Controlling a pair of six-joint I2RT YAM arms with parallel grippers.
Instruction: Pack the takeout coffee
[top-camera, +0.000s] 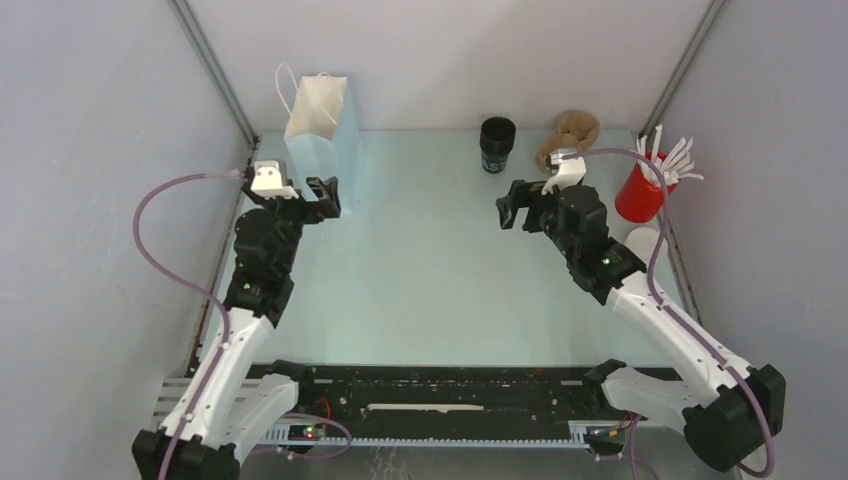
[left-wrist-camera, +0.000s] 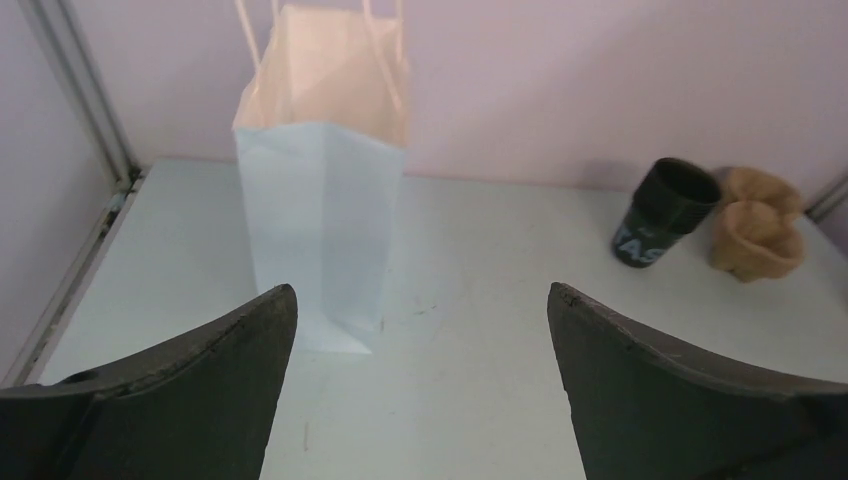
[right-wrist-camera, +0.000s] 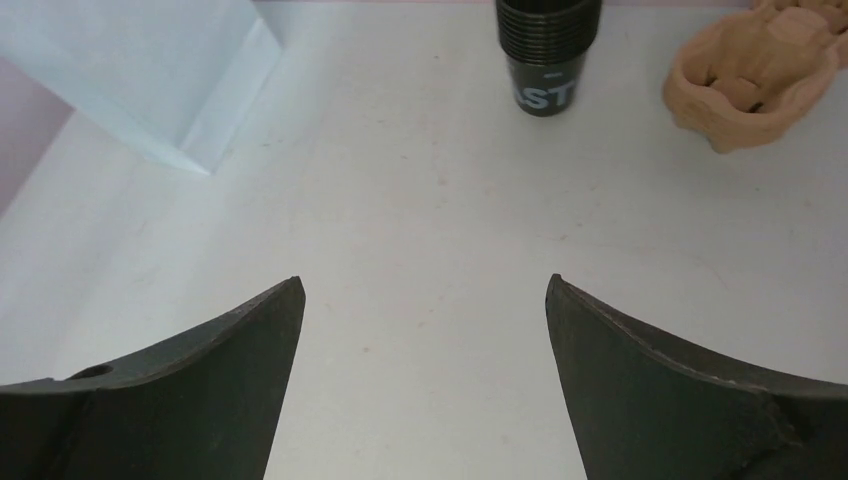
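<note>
A white paper bag (top-camera: 318, 125) stands open at the back left; it also shows in the left wrist view (left-wrist-camera: 320, 220). My left gripper (top-camera: 325, 197) is open and empty just in front of the bag (left-wrist-camera: 420, 290). My right gripper (top-camera: 512, 208) is open and empty over the table's right middle (right-wrist-camera: 425, 282). No black cup with a white domed lid shows clearly. A white rounded thing (top-camera: 643, 240) sits at the right edge, partly hidden by my right arm; I cannot tell whether it is the takeout coffee's lid.
A lidless black cup (top-camera: 497, 143) stands at the back centre, also in the wrist views (left-wrist-camera: 662, 212) (right-wrist-camera: 547, 55). Brown paper holders (top-camera: 570, 135) lie to its right. A red cup of white sticks (top-camera: 645, 190) stands at the right wall.
</note>
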